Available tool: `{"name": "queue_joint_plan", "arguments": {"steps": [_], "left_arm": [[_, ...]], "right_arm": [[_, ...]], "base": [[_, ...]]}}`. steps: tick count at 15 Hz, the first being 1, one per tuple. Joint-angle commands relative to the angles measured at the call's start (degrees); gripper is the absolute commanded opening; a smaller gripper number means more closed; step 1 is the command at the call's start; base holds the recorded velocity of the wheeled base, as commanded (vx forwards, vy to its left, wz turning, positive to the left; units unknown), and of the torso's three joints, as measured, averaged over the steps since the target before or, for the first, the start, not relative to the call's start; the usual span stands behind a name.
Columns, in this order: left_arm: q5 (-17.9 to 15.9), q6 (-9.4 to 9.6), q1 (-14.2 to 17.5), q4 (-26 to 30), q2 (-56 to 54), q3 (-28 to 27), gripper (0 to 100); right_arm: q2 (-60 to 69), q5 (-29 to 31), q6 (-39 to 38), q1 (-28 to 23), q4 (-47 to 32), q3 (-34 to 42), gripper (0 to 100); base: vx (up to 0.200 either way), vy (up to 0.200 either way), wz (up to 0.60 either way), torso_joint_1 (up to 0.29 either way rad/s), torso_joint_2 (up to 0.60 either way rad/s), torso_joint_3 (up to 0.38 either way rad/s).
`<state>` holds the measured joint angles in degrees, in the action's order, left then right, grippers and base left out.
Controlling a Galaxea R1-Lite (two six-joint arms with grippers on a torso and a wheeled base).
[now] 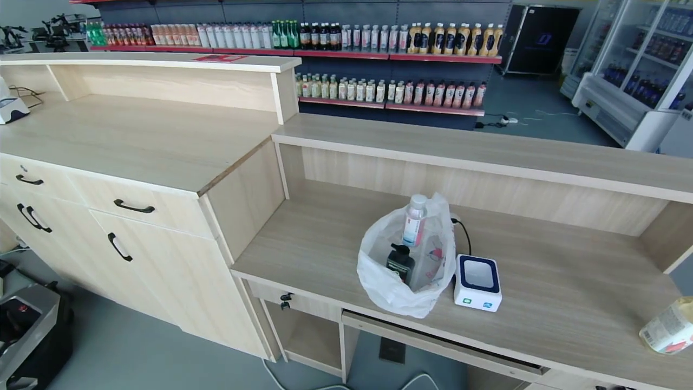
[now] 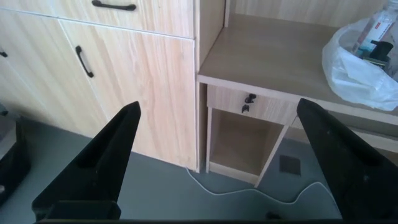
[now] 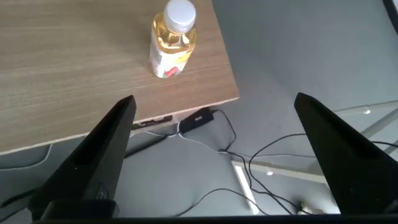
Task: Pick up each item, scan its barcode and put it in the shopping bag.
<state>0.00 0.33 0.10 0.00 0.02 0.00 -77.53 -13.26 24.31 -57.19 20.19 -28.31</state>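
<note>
1. Left gripper [image 2: 219,106] hangs low over the grey floor [image 2: 174,193]. Its two black fingers [image 2: 99,162] are spread wide with nothing between them. Ahead of it are pale wooden cupboard doors with black handles [image 2: 137,93] and a small drawer with a key in its lock [image 2: 249,106].
2. Right gripper [image 3: 214,98] is likewise released, its fingers splayed and empty. It sits out past the right corner of the light wooden desk [image 3: 74,81], above loose black cables [image 3: 231,134] on the floor.
3. Just in from that corner is a clear plastic bottle of yellow drink with a white cap [image 3: 169,43]; whether it stands or lies I cannot tell.
4. Mid-desk, well apart from that bottle, stands the white plastic shopping bag [image 1: 379,281] with its mouth open. Inside are a tall clear bottle with a pink label [image 1: 414,219], poking above the rim, and a black pump bottle [image 1: 399,262] lower down.
5. Just beside the bag, on its right, lies the white square barcode scanner with a dark blue frame [image 1: 477,281]. A black cord [image 1: 464,233] runs behind it.
6. Beyond the desk are red shelves of bottled drinks [image 1: 379,54]
</note>
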Motion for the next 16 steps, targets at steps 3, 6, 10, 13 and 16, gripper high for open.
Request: {"name": "queue_joint_plan", "arguments": {"steps": [3,6,10,13,16], "left_arm": [[0.0,0.02,0.0,0.0,0.0,0.0,100],[0.0,0.02,0.0,0.0,0.0,0.0,100],[0.0,0.02,0.0,0.0,0.0,0.0,100],[0.0,0.02,0.0,0.0,0.0,0.0,100],[0.0,0.02,0.0,0.0,0.0,0.0,100]], "right_arm": [[-12.6,0.1,-0.5,-0.1,12.4,0.2,100],[-12.0,0.2,-0.3,-0.1,13.8,0.4,100],[-11.3,1.8,1.3,-0.1,13.6,0.5,100],[-14.4,0.1,0.2,-0.1,13.0,0.7,100],[-22.8,-11.5,0.0,-0.1,20.9,0.3,100]], "base": [[0.0,0.0,0.0,0.0,0.0,0.0],[0.0,0.0,0.0,0.0,0.0,0.0],[0.0,0.0,-0.45,-0.037,0.07,0.029],[0.0,0.0,0.0,-0.018,0.06,0.024],[0.0,0.0,0.0,0.0,0.0,0.0]]}}
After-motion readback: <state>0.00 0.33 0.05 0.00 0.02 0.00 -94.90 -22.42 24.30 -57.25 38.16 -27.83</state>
